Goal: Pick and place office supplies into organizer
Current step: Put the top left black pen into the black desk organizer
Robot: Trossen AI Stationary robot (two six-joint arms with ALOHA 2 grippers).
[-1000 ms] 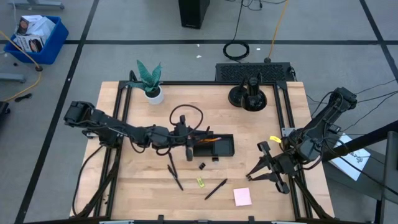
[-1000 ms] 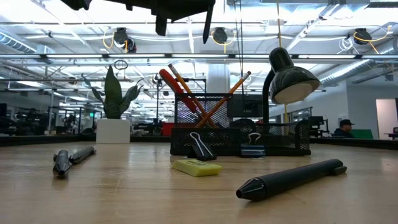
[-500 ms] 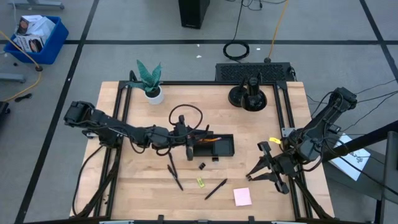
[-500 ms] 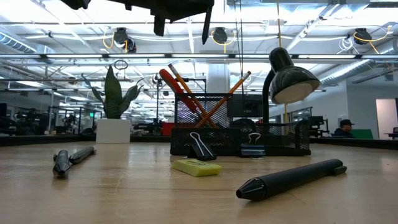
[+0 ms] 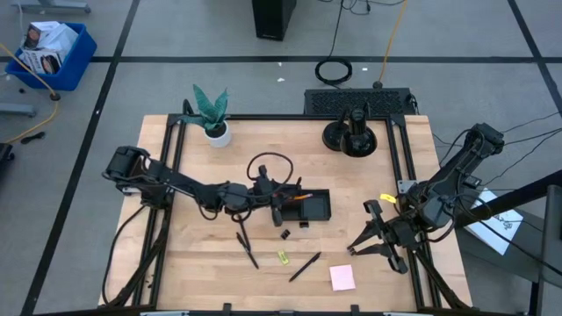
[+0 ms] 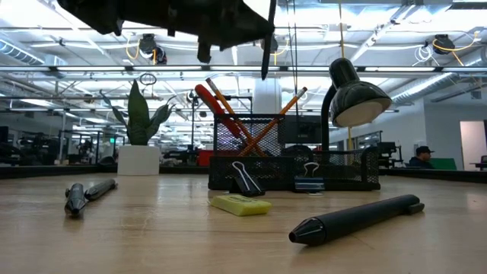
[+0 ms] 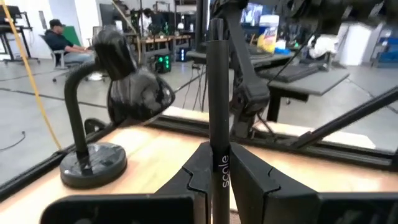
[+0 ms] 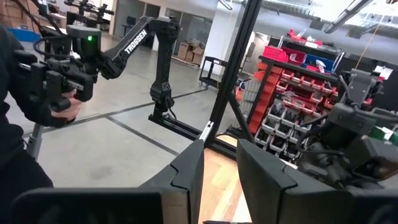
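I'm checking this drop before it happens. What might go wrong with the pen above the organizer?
The left gripper holds the black pen upright above the organizer, whose cup already has scissors and pencils crossing; the pen may catch on them. Binder clips stand in front of the organizer and might get knocked.

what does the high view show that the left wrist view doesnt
Only the high view: the organizer, the plant, two pens and a third lying on the table, the pink sticky-note pad, and the right gripper near the table's right edge. Only the left wrist view: the left gripper shut on an upright black pen, and a seated person far off. Both: the black desk lamp.
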